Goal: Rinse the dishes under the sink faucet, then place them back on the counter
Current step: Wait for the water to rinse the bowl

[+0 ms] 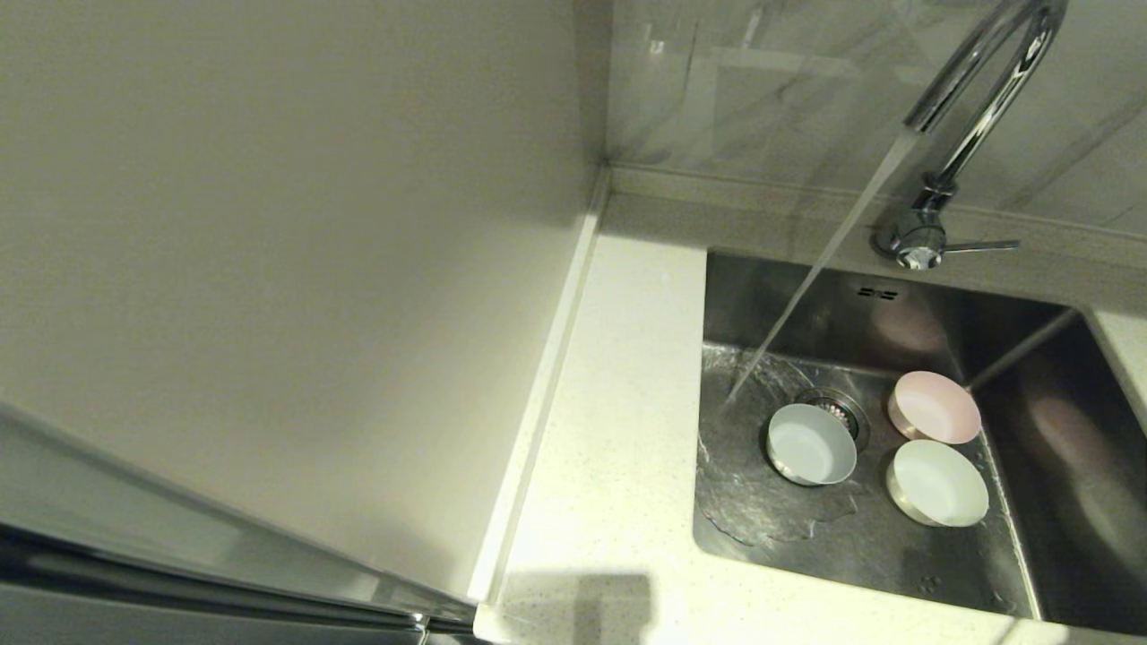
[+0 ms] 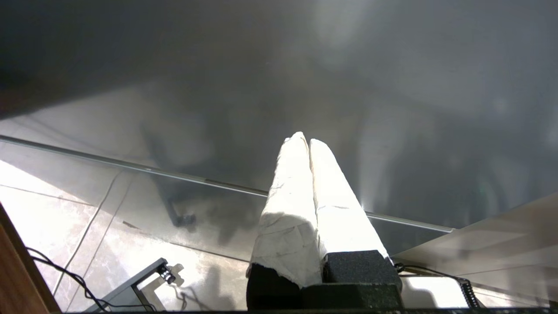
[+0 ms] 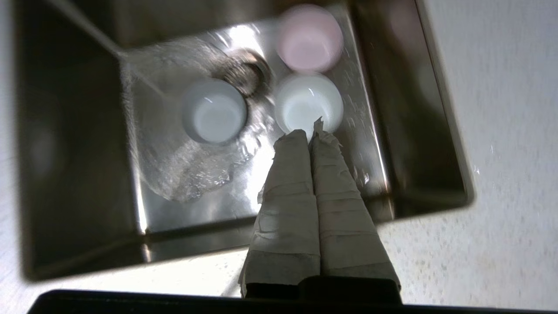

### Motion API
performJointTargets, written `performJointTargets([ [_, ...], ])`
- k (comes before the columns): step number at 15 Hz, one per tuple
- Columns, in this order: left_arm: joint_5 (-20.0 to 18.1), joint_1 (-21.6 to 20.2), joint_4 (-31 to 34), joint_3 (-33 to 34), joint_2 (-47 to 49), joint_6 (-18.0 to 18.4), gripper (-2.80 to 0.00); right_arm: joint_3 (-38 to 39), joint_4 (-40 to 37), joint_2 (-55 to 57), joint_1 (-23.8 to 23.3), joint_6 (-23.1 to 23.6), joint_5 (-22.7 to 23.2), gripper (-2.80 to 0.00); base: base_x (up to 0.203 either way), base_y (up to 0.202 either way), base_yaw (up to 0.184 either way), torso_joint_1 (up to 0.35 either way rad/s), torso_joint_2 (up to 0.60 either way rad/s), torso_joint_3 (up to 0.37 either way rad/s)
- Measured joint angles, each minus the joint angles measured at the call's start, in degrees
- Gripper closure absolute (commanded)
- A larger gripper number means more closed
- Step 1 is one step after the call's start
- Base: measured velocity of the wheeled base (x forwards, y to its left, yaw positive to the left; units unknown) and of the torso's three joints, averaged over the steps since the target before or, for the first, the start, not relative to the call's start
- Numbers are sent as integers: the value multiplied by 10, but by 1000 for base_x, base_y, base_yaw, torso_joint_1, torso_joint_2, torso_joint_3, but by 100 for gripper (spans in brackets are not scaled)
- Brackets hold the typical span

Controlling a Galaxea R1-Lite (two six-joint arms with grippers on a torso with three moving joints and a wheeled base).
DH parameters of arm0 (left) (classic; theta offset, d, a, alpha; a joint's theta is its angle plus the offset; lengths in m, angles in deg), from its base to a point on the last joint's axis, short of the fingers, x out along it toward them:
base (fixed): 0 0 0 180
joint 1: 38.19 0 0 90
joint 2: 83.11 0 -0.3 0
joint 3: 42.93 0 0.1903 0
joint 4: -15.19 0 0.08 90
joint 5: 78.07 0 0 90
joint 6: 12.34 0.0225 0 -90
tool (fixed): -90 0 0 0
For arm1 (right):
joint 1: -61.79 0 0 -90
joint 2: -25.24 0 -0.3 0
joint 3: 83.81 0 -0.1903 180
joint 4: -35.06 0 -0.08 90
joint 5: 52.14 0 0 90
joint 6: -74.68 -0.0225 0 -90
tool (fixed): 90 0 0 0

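**Above the sink, bowls under running water**

Above the sink's [image 3: 418, 131] near rim, by the bench [image 3: 501, 131], the right claw [image 3: 310, 133] hangs pinched together, empty. Beyond: mint-white bowl [image 1: 938, 482], blue bowl [image 1: 811, 443] beside the drain strainer [image 1: 840, 409], pink bowl [image 1: 935, 408], then the faucet [image 1: 977, 107]. Left claw [image 2: 308, 141] parked, closed, empty.

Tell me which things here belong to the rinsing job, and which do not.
Job: pink bowl, mint-white bowl, blue bowl, sink, faucet, counter, right claw.
Not the job: side panel, left claw.
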Motion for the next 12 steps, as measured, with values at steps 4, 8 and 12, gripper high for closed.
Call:
performJointTargets([
  [4,0,0,0,0,0,0,0,63,52,-184,91,114,-92,0,0,0,0,0,0,0],
  [8,0,0,0,0,0,0,0,153,187,-273,157,202,-166,0,0,0,0,0,0,0],
  [12,0,0,0,0,0,0,0,197,91,-379,175,207,-146,0,0,0,0,0,0,0],
])
